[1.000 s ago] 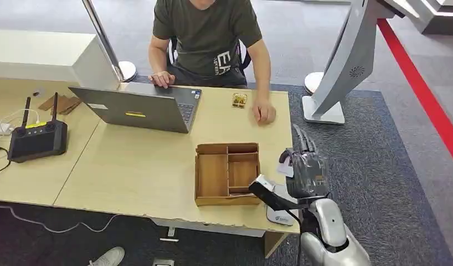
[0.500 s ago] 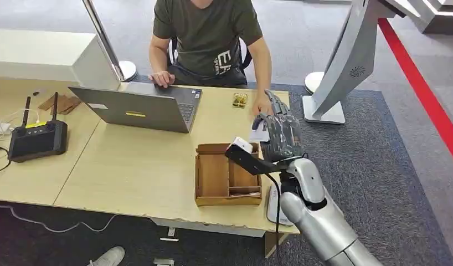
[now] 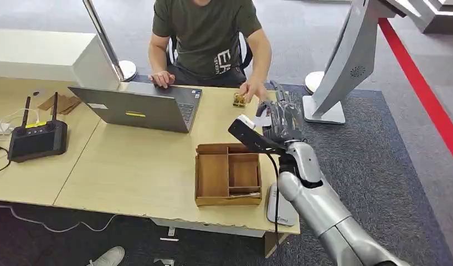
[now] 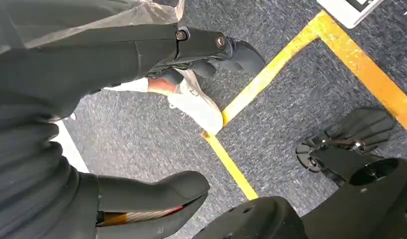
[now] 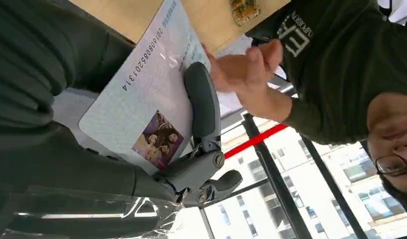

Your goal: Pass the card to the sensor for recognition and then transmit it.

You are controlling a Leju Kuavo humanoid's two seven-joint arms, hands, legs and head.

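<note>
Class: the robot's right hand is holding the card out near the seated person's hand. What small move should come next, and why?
Probably hold steady and loosen the grip. The right robot hand holds the card at the person's hand, which is nearly touching its edge.

Office or reception hall: laptop (image 3: 141, 106) on bench (image 3: 130, 166), grey carpet (image 3: 379, 166) (red stripe), kiosk (image 3: 346, 61) far right.

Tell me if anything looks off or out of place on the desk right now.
Nothing stands out. The tray sits square and unspilled, the laptop is open, and the right hand holds the card flat toward the person's hand.
</note>
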